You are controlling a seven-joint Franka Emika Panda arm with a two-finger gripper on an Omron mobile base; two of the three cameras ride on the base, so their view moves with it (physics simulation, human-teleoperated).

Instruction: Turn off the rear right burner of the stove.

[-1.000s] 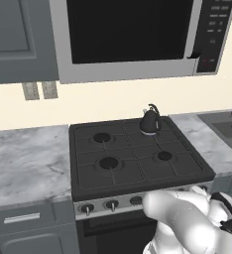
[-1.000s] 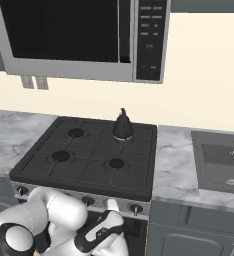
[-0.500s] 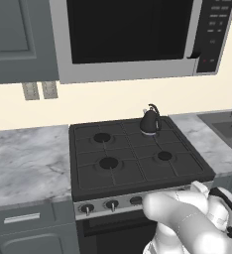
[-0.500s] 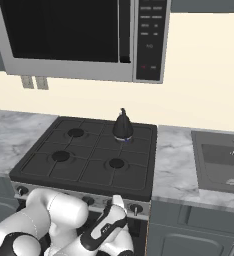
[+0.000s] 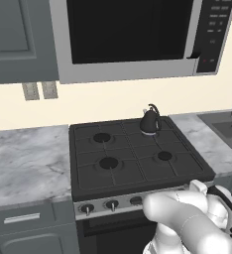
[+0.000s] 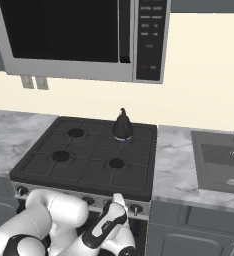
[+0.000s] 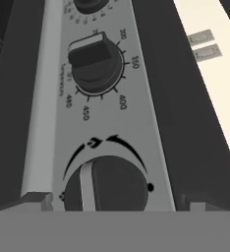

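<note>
Four-burner black gas stove point(image 5: 138, 158) set in marble tabletop | rear right burner point(image 6: 123, 138) under small black kettle point(image 6: 122, 125), bluish ring showing, judged not yet off | jaws wide, tips flanking dark round knob point(image 7: 109, 186) on silver strip | turn remains

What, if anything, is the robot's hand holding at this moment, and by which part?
Nothing is held. In the hand view the fingertips stand apart on either side of a stove knob, not closed on it.

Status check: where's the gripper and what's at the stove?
Gripper open, fingers straddling a knob on the stove front strip. Kettle sits on rear right burner. Nothing in the way.
</note>
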